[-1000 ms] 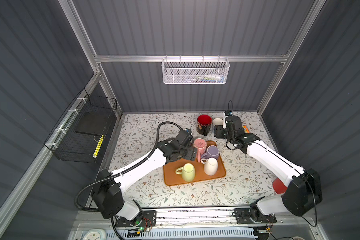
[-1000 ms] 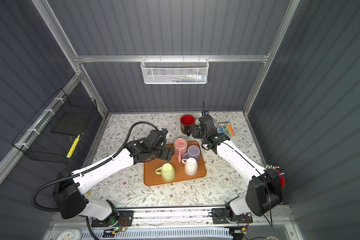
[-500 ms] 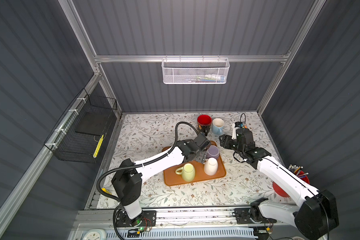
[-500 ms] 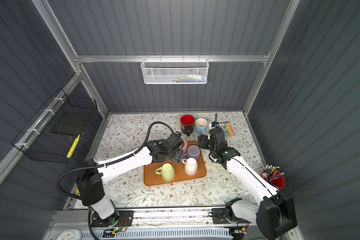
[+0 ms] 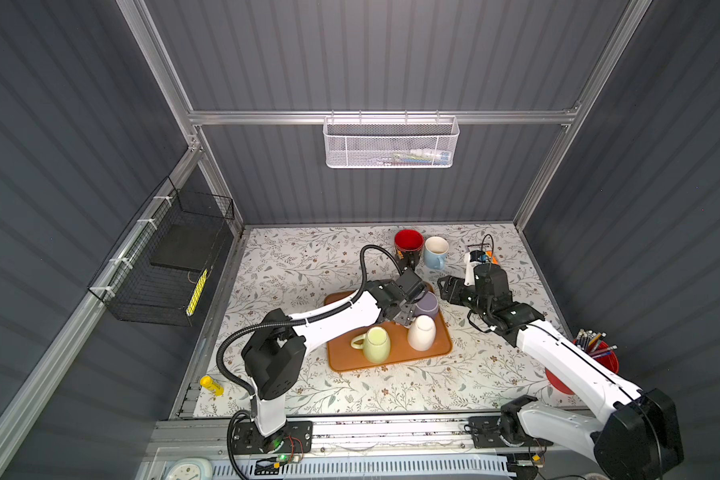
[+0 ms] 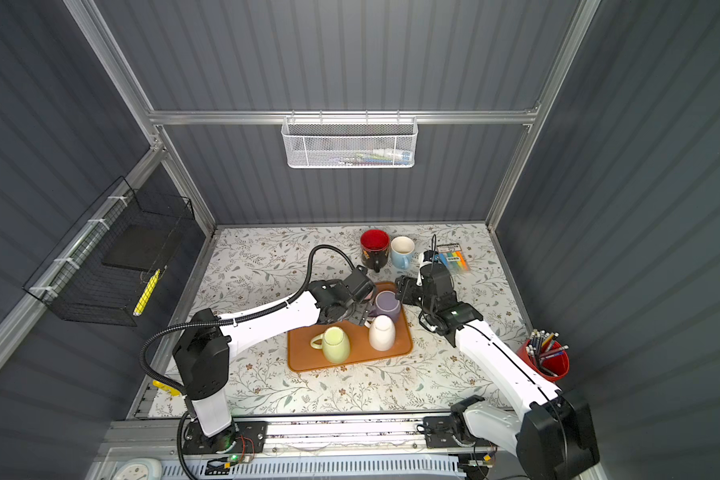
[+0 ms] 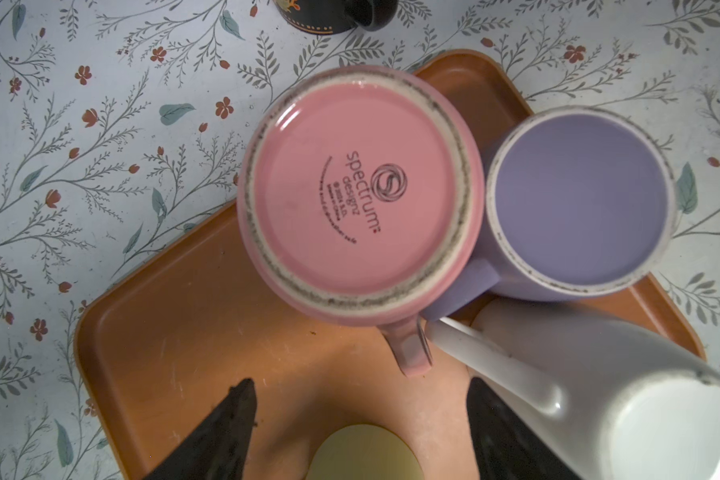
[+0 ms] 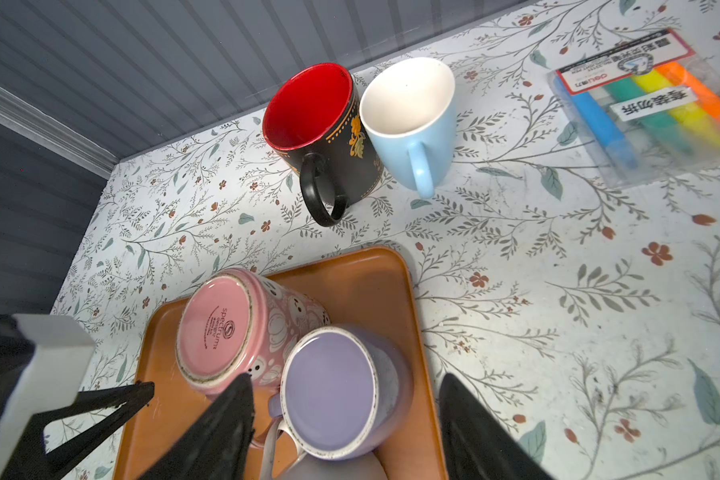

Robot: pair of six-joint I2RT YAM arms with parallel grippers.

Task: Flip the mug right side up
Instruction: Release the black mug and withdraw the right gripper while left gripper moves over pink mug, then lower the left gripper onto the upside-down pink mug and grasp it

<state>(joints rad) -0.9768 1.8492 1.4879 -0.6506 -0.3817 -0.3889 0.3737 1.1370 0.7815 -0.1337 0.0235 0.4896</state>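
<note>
**Both top views.** We list an orange tray [image 5: 344, 359] at mid-table. On it are a purple mug [image 5: 428, 304] and a white mug [image 5: 421, 333], both bottom-up, and a yellow-green mug [image 5: 377, 344], also bottom-up. The left gripper [image 5: 406, 314] hangs over the tray's far half, just beside the purple mug. The right gripper [image 5: 442, 290] sits near the tray's right edge with its jaws apart. Behind the tray a black mug with red lining [image 5: 409, 245] and a light blue mug [image 5: 435, 251] stand upright side by side. A highlighter pack [image 6: 454, 257] lies to their right.

**Left wrist.** We see the pink mug [image 7: 360, 195] bottom-up on the tray's far corner, touching the purple mug, with its handle pointing toward the gripper. The fingers [image 7: 225, 428] stand wide apart and hold nothing.

**Right wrist.** We see the pink mug leaning against the purple mug. This gripper's fingers [image 8: 225, 424] are also spread and grip nothing, and the purple mug lies beyond the gap.
</note>
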